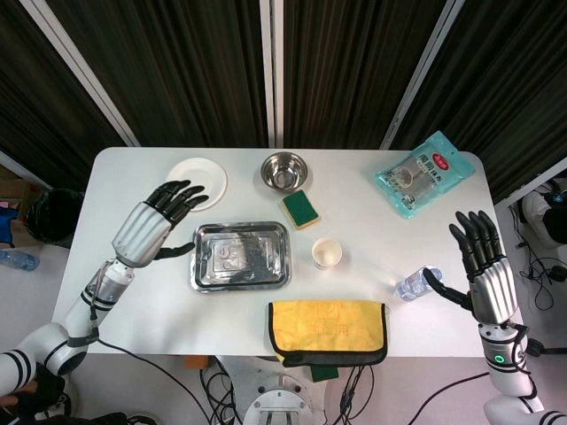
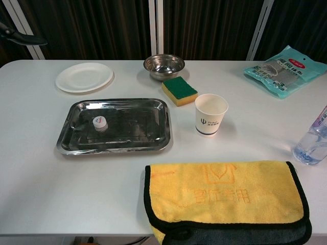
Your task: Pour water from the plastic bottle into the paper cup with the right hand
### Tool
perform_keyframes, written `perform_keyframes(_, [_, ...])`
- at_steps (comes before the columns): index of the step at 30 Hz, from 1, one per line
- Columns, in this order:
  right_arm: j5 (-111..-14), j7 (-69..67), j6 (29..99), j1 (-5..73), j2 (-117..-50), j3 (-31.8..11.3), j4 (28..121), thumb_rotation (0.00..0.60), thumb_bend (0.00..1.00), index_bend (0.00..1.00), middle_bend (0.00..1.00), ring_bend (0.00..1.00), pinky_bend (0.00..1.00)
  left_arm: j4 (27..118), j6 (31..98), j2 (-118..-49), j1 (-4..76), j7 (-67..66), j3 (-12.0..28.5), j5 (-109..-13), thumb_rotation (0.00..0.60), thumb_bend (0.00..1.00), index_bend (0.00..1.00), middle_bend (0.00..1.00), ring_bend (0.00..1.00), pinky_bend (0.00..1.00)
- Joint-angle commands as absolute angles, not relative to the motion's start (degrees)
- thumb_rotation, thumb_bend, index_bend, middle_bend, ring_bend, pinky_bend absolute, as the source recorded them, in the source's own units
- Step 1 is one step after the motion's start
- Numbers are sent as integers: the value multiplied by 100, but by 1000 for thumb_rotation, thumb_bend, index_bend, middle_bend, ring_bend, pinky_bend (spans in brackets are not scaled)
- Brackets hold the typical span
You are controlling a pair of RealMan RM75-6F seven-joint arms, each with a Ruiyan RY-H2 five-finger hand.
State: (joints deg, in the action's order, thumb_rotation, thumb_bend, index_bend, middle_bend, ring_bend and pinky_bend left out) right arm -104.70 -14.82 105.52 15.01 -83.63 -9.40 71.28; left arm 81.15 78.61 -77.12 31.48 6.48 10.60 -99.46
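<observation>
A clear plastic bottle [image 1: 414, 284] stands upright near the table's right front, cut off at the right edge of the chest view [image 2: 312, 144]. The white paper cup [image 1: 326, 253] [image 2: 210, 114] stands upright mid-table, left of the bottle. My right hand [image 1: 483, 266] hovers just right of the bottle, fingers spread, thumb reaching toward it without holding it. My left hand [image 1: 158, 221] floats open over the table's left side, beside the steel tray. A white bottle cap [image 2: 99, 122] lies in the tray.
A steel tray [image 1: 205, 276] [image 2: 115, 148] lies left of the cup. A yellow folded cloth [image 1: 328, 327] [image 2: 225, 196] lies at the front edge. Behind are a green sponge [image 2: 179, 90], a steel bowl [image 2: 163, 65], a white plate [image 2: 84, 77] and a teal packet [image 2: 286, 69].
</observation>
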Motion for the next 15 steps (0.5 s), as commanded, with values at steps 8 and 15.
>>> perform_keyframes(8, [-10376, -1495, 10517, 1522, -8395, -833, 7072, 600, 218, 0, 0, 0, 0, 8104, 7875, -7734, 3185, 598, 915, -9849, 600, 91, 176, 155, 111, 177])
perform_keyframes(15, [-10129, -1532, 10414, 1393, -8324, -729, 7017, 600, 218, 0, 0, 0, 0, 8237, 7915, -7621, 3087, 418, 781, -9759, 600, 91, 176, 155, 111, 178])
